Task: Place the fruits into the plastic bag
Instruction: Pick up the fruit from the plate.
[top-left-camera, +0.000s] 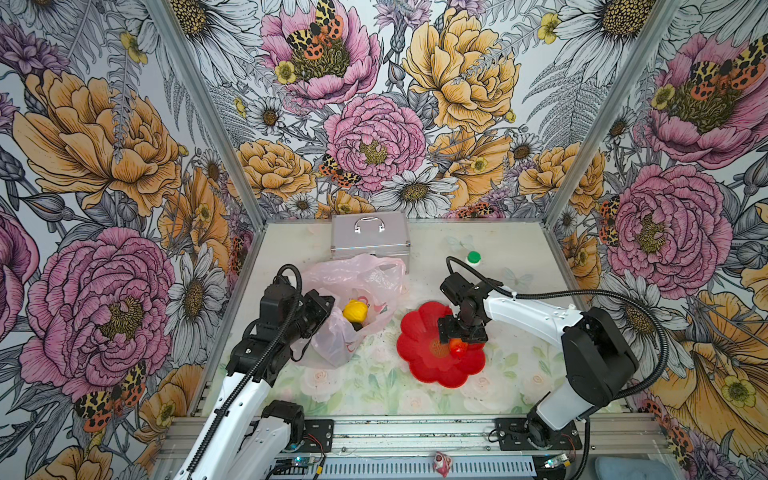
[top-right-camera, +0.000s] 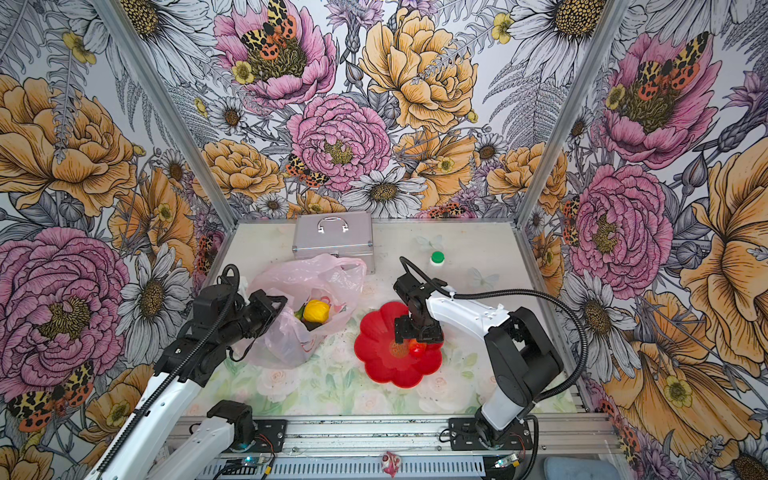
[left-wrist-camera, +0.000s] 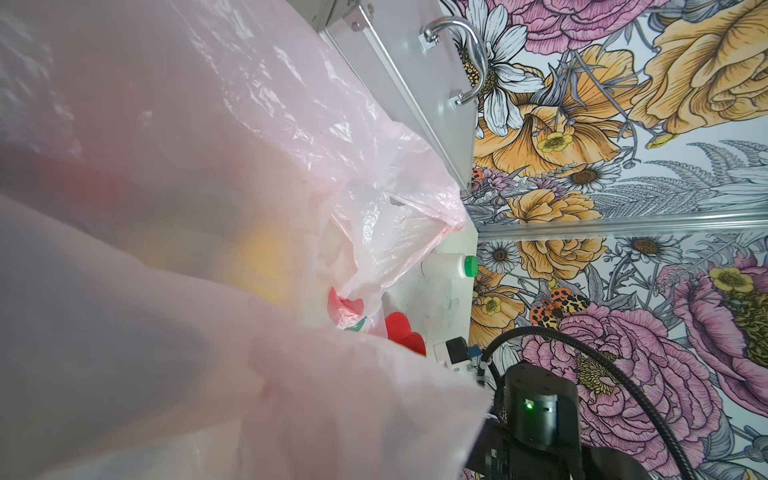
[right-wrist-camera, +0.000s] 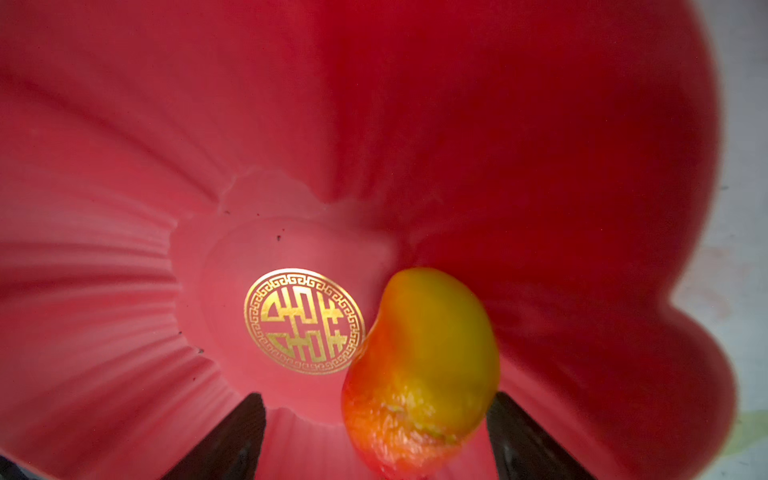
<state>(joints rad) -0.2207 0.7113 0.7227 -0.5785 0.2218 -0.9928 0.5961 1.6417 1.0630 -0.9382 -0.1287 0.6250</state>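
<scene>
The green-red mango (right-wrist-camera: 419, 353) is being straddled by the parted right tool (right-wrist-camera: 376, 399); the plastic bag (top-left-camera: 365, 278) is being clamped by the left tool (top-left-camera: 320, 309).

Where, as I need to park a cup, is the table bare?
Bare: front strip between the red flower-shaped plate and the aluminium rail; rear right around the green-capped white bottle. Crowded: left, translucent pale-pink plastic bag by the silver metal case.
</scene>
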